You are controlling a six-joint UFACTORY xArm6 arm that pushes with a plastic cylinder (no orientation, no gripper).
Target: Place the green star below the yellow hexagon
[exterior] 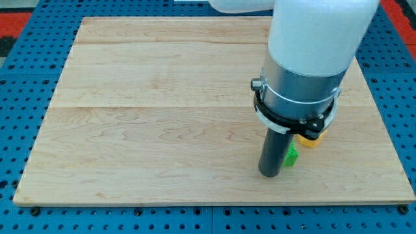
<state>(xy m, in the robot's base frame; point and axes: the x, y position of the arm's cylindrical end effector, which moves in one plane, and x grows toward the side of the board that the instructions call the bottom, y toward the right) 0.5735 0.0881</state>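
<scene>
the board point(162, 117), a pale wooden panel on a blue perforated base point(26, 214), fills most of the view and carries only two visible blocks, both at the view's lower right. the arm point(312, 52), a wide white and grey cylinder with a black clamp ring, descends from the view's top and hides much of that corner. it ends in a dark rod; there is no pincer on this rig, so no spread or pressed state applies. my tip point(270, 174) rests on the board near its bottom edge. the yellow hexagon point(312, 140) shows only as a small sliver under the clamp ring, to the view's right of the rod; its shape cannot be confirmed from the visible part. the green star point(290, 156) shows as a narrow strip touching or just beside the right side of the rod, slightly above my tip, and it lies lower than the hexagon and a little to its left. judgement: the task appears nearly done, since the star already sits below the hexagon, close to it. what remains, if anything, is a small push toward the view's right to bring the star directly under the hexagon; the occlusion prevents a firm check of alignment.
</scene>
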